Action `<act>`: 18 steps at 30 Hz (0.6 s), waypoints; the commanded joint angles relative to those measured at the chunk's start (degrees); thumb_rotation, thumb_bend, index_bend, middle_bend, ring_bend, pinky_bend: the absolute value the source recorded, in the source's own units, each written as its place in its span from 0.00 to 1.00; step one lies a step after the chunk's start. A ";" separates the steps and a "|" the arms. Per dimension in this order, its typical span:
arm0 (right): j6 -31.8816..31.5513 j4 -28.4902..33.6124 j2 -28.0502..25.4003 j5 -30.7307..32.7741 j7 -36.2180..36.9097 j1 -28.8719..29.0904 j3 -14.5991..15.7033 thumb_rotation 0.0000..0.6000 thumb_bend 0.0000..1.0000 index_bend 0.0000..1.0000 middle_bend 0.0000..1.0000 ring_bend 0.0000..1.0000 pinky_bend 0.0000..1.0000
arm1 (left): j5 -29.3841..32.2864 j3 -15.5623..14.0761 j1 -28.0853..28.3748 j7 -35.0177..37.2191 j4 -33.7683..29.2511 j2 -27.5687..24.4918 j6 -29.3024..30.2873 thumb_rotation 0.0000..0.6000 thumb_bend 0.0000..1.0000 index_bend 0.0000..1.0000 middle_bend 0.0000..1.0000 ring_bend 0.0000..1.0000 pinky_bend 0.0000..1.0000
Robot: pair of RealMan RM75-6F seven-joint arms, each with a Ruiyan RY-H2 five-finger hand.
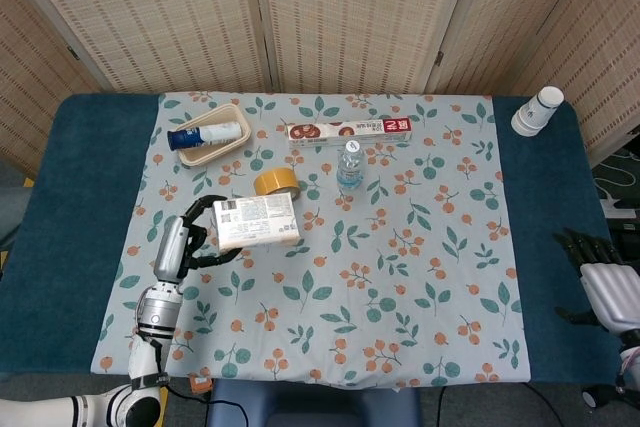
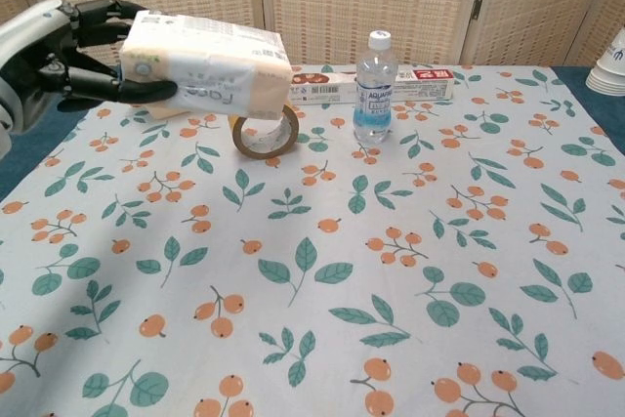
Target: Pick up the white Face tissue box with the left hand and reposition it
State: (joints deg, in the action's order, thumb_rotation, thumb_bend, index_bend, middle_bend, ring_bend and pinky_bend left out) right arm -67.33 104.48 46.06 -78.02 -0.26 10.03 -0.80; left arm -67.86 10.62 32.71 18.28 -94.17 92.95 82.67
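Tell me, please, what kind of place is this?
Probably an indoor robot test setup, not a home: a table with a leaf-print cloth, woven screens closing off the back, and assorted household items such as tape and a bottle.

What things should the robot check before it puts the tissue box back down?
1. Left hand grips the tissue box: ok.
2. Box lifted off the tablecloth: ok.
3. Box clear of the tape roll just below it: cannot tell, they overlap in both views.
4. Water bottle stands upright, away from the box: ok.
5. Bare cloth in front of the box to land on: ok.
6. Right hand out of the way at the table edge: ok.
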 commanded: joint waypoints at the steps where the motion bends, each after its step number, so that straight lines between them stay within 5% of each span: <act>1: -0.32 0.16 -0.02 -0.32 -0.18 -0.15 0.10 1.00 0.12 0.03 0.00 0.00 0.00 | -9.09 -3.89 -5.49 14.20 13.10 7.32 -0.34 1.00 0.20 0.46 0.54 1.00 1.00; 7: -0.89 0.29 -0.12 -0.65 -0.02 -0.42 0.16 1.00 0.12 0.03 0.00 0.00 0.00 | -10.45 -5.76 -6.82 19.71 23.36 13.37 -3.04 1.00 0.19 0.46 0.54 1.00 1.00; 18: -1.01 0.16 -0.33 -0.60 0.66 -0.45 0.01 1.00 0.12 0.03 0.00 0.00 0.00 | -11.63 -3.37 -6.99 25.19 33.64 18.95 -5.10 1.00 0.17 0.46 0.54 1.00 1.00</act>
State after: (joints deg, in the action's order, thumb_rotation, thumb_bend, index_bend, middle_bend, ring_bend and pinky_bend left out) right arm -68.27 104.62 45.76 -78.58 0.35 9.62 -0.78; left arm -79.16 6.72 25.66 42.72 -61.54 111.07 77.97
